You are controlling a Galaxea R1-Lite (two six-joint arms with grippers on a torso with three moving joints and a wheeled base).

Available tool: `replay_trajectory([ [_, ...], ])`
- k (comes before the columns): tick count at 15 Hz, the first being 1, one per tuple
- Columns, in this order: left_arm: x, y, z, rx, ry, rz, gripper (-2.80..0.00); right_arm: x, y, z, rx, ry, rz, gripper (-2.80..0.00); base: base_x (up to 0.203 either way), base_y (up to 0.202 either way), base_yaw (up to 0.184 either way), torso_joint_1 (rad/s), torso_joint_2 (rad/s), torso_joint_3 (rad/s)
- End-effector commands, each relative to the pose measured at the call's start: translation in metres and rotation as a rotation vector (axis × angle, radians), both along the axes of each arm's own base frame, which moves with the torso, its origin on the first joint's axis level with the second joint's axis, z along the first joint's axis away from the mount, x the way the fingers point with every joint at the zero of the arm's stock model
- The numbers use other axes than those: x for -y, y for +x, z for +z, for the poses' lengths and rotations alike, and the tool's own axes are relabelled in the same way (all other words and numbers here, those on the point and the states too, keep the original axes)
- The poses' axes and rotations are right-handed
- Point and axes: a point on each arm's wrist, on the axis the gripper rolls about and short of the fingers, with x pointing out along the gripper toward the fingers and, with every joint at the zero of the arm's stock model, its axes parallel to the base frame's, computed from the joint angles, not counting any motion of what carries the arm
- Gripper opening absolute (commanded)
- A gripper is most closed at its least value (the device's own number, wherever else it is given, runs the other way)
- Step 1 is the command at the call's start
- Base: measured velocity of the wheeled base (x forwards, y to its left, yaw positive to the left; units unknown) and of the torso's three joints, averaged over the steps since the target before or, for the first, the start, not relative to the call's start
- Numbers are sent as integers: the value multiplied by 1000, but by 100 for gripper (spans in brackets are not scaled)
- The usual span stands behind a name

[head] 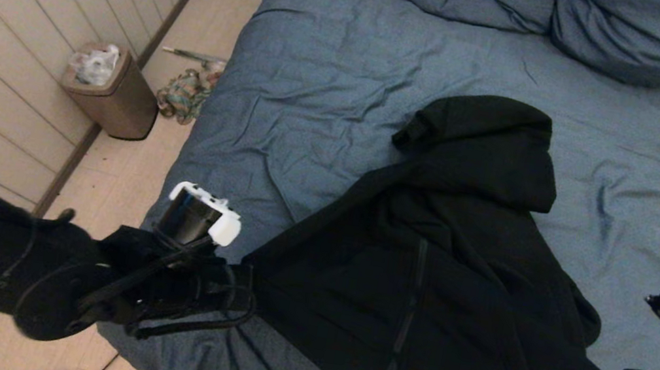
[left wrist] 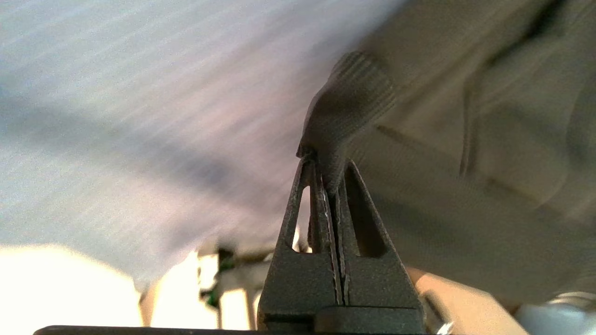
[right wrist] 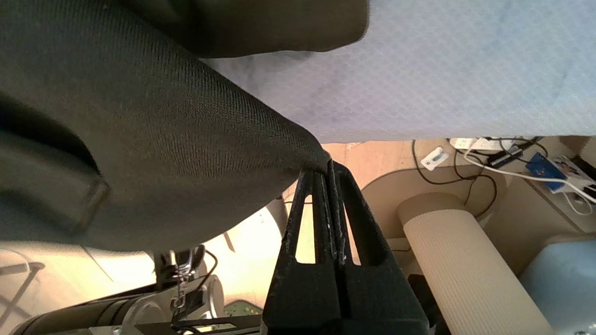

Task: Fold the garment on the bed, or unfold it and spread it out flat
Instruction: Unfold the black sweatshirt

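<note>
Thick matt black knit garment [head: 437, 261] with a ribbed cuff, wrinkled slate-blue woven cloth on the bed [head: 335, 67], rough grainy black plastic fingers [left wrist: 298, 260], glossy brown bin [head: 116, 95] lined with crinkled clear plastic, pale wooden floor [head: 211, 14].

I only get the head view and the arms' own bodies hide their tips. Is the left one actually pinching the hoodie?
Observer: Yes. In the left wrist view the left gripper has its jaws shut on a ribbed edge of the garment.
Operator: And the right side?
Observer: The right gripper has its jaws shut on a smooth-knit corner of the garment, seen from its wrist camera.
Operator: Is that corner lying on the bed?
Observer: No. It is lifted, with floor showing beneath the cloth and the bed behind it.
</note>
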Motion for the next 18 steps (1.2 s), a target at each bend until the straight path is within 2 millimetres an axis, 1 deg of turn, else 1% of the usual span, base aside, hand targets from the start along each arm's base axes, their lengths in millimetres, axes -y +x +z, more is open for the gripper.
replay_trajectory([
  [1,-35,-25,10,11,-14,40,-280,-2,3,-3,-16,3,12,-280,0,0,0,0,0,0],
  [2,-49,-38,6,-9,-2,50,-280,-4,7,-4,-25,5,24,-280,0,0,0,0,0,0],
  [3,-59,-49,3,-20,4,54,-280,-6,10,-5,-36,6,39,-280,0,0,0,0,0,0],
  [6,-79,-76,-8,-58,22,50,-280,-14,19,-9,-59,12,68,-280,0,0,0,0,0,0],
  [8,-85,-85,-19,-107,30,30,-280,-18,22,-10,-66,16,78,-280,0,0,0,0,0,0],
  [10,-82,-82,-18,-79,5,25,-280,-20,21,-10,-69,15,89,-280,0,0,0,0,0,0],
  [11,-81,-81,-17,-66,-2,20,-174,-20,20,-10,-70,13,86,-280,0,0,0,0,0,0],
  [12,-81,-81,-18,-65,-1,16,0,-19,18,-11,-73,7,89,-280,0,0,0,0,0,0],
  [13,-81,-82,-18,-65,-5,16,0,-19,16,-12,-80,2,96,-280,0,0,0,0,0,0],
  [14,-82,-84,-18,-64,-6,16,0,-20,13,-12,-77,0,101,0,0,0,0,0,0,0],
  [16,-88,-92,-14,-44,-30,6,0,-23,6,-14,-78,-1,127,0,0,0,0,0,0,0],
  [17,-91,-97,-9,-24,-54,-5,0,-24,-1,-15,-74,-8,153,0,0,0,0,0,0,0],
  [18,-93,-100,-2,9,-81,-10,0,-24,-4,-12,-51,-11,170,0,0,0,0,0,0,0],
])
